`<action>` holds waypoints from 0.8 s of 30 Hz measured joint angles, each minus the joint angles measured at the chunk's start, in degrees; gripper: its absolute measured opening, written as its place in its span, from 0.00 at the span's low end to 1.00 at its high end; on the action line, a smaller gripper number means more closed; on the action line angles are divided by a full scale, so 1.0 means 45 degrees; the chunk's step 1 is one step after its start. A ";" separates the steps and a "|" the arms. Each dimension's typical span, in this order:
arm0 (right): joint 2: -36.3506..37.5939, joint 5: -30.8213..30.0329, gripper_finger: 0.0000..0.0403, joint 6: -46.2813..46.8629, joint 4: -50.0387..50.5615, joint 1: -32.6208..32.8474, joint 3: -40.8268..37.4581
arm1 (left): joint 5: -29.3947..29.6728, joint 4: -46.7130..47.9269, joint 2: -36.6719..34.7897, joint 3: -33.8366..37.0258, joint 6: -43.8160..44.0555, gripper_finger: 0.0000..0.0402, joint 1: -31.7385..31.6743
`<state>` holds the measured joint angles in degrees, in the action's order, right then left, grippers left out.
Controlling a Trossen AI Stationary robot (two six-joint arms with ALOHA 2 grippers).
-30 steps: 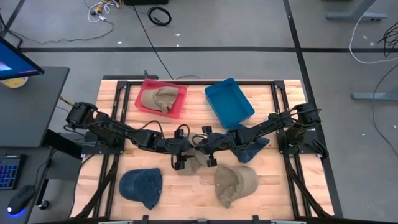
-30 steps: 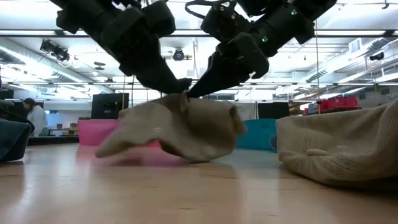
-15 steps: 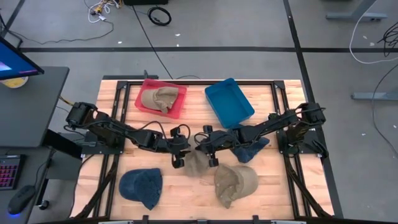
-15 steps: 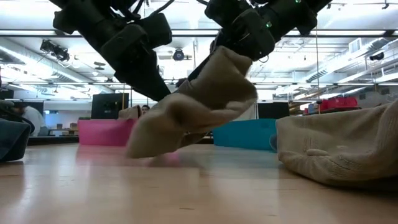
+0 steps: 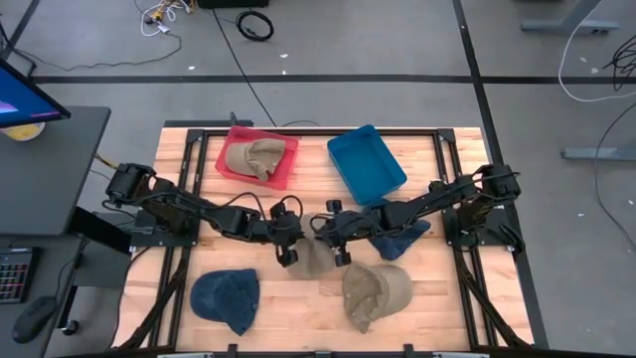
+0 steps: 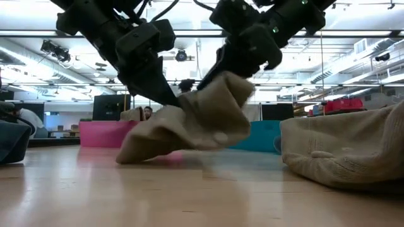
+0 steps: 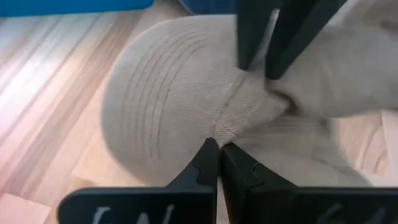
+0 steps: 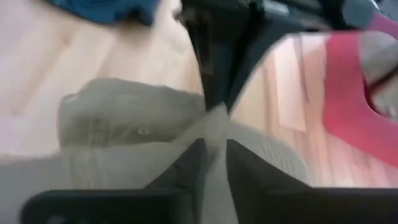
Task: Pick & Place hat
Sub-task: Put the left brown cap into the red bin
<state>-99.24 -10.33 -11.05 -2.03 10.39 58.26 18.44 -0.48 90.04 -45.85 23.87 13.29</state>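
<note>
A beige hat (image 5: 310, 259) sits at the table's middle, between my two grippers. My left gripper (image 7: 219, 144) is shut on it from the table's left. My right gripper (image 8: 214, 148) comes from the right and has a ridge of the hat's cloth between its narrowly parted fingers. The hat's lower left end (image 6: 129, 156) rests on the table. A second beige hat (image 5: 376, 291) and a blue hat (image 5: 227, 298) lie near the front edge. A dark blue hat (image 5: 402, 234) lies under my right arm. My left gripper pinches a raised fold of the hat's crown (image 7: 231, 127) between its two fingertips, slanting down from the table's left. The cloth bunches up at the fingers. My right gripper has the same ridge of cloth (image 8: 216, 127) between its fingers from the opposite side, slanting down. The hat's right part (image 6: 230, 85) is held up under it, clear of the table.
A red bin (image 5: 237, 149) holding another beige hat stands at the far left. A blue bin (image 5: 366, 162) stands at the far middle. Black frame rails run along the table's edges. Bare wood shows between the blue hat and the second beige hat.
My right gripper lifted the hat's right side well off the table, then the hat sank lower. Its left end now rests on the wood again. My left gripper has moved in against the hat and taken hold of the fold beside my right gripper's fingers.
</note>
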 joint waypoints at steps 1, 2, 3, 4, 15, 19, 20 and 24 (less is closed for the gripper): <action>0.0000 -0.0257 0.22 0.0017 0.0140 0.0000 0.0000 | 0.0009 0.0213 0.0005 -0.0107 0.0236 0.01 0.0003; 0.0015 -0.0578 0.25 0.0088 0.0268 0.0016 0.0000 | 0.0031 0.0470 0.0005 -0.0260 0.0359 0.01 -0.0002; 0.0039 -0.0918 0.29 0.0163 0.0380 0.0058 0.0000 | 0.0141 0.0824 0.0005 -0.0451 0.0560 0.01 -0.0002; 0.0055 -0.1263 0.32 0.0200 0.0422 0.0101 0.0000 | 0.0332 0.1329 0.0005 -0.0686 0.0704 0.01 -0.0002; 0.1768 -0.5691 0.55 0.0309 0.2663 0.1209 0.0000 | 0.3398 1.0400 0.0005 -0.5175 0.3678 0.01 -0.0125; 0.2681 -0.6018 0.55 0.1290 0.4183 0.1509 -0.0010 | 0.4663 1.3684 -0.0010 -0.7237 0.4681 0.03 -0.0563; 0.2861 -0.6026 0.55 0.1580 0.4448 0.1550 -0.0010 | 0.4994 1.4431 -0.0010 -0.7699 0.5001 0.03 -0.0756; 0.3338 -0.5988 0.54 0.2474 0.5216 0.1672 -0.0010 | 0.5772 1.6739 -0.0034 -0.8817 0.5919 0.03 -0.1876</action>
<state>-84.22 -37.27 0.08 21.44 17.92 58.22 44.42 74.85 89.89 -85.52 50.51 4.84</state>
